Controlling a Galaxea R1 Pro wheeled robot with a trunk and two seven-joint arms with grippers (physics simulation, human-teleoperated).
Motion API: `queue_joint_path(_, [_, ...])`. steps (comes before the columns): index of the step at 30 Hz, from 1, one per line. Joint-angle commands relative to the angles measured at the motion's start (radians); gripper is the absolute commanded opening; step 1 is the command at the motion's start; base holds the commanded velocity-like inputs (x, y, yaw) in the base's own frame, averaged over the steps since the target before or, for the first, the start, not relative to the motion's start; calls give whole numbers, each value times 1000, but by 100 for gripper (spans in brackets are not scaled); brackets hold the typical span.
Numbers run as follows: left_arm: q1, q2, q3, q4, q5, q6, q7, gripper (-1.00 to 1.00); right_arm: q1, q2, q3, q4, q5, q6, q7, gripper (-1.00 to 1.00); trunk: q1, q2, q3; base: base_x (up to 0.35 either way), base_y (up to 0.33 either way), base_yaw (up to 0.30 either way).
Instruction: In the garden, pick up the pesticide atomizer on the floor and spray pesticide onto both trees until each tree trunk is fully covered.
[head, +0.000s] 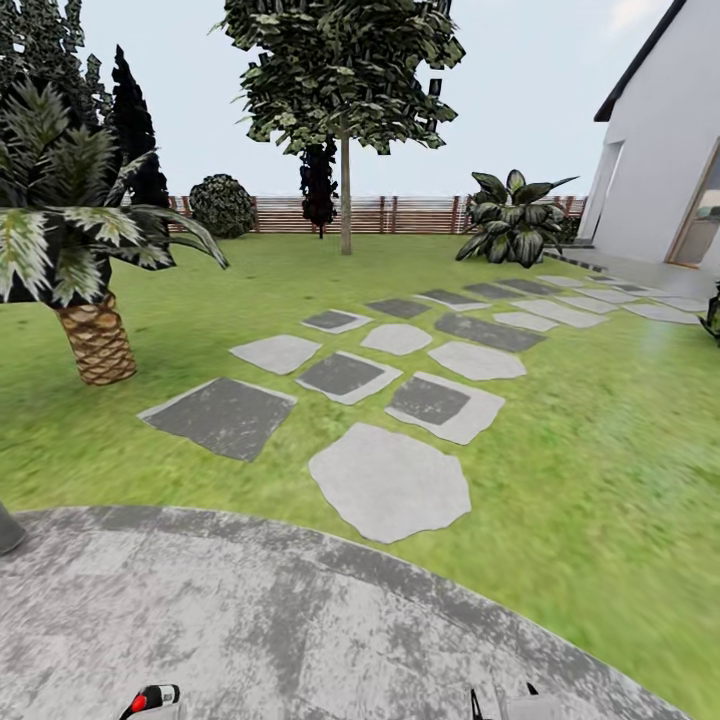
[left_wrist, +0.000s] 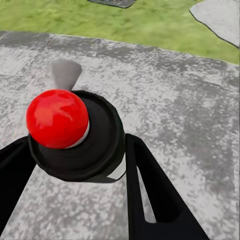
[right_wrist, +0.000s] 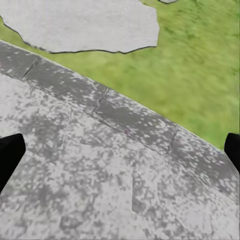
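Green lawn (head: 600, 480) spreads across the garden ahead of both claws, ringed at the far side by a reddish-brown slatted fence (head: 420, 213). Beyond the right claw and off to its side stands a white house wall (head: 660, 150). Far ahead, near the fence, one tree (head: 340, 70) rises with a ragged dark green crown on a thin, bare grey-tan trunk (head: 346, 195). A dark, narrow cypress-like tree (head: 318, 185) stands just beside that trunk. Well ahead of the left claw and out to its side is a short palm (head: 70, 230) with a woven brown trunk. A broad-leaved bush (head: 515, 215) sits near the house end of the fence.

Grey stepping stones (head: 390, 480) run across the grass from just ahead of the claws toward the house. Under both claws lies a wide patch of mottled grey paving (head: 250, 620).

The left claw (left_wrist: 80, 165) pinches the pesticide atomizer (left_wrist: 75, 135): black fingers (left_wrist: 150, 190) press against both sides of the dark bottle, its round red top (left_wrist: 57, 118) facing the wrist camera and its grey nozzle pointing away over the paving.

The right claw (right_wrist: 120, 150) hangs over the paving with its dark fingertips (right_wrist: 10, 150) spread wide, nothing between them.
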Motion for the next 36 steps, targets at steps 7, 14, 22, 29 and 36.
queue_joint_path(7, [0,1,1,10,7,-8,5,-100,-1,2,9,1,8,1,-9,100,0,0,-1,341,0,0])
queue_joint_path(14, [-1,0,-2,15,-2,-9,6,-100,-1,0,7,2,8,1,-9,100,0,0,-1,341,0,0])
queue_joint_path(22, [-1,0,-3,15,-3,-8,6,-100,-1,2,10,3,9,2,-8,100,0,0,-1,341,0,0])
queue_joint_path(29, [-1,2,0,14,-3,-9,6,-100,-1,7,11,3,11,2,-6,100,0,0,-1,341,0,0])
queue_joint_path(36, [-1,3,5,14,6,-8,6,-100,-1,7,10,4,10,2,-7,100,0,0,-1,341,0,0])
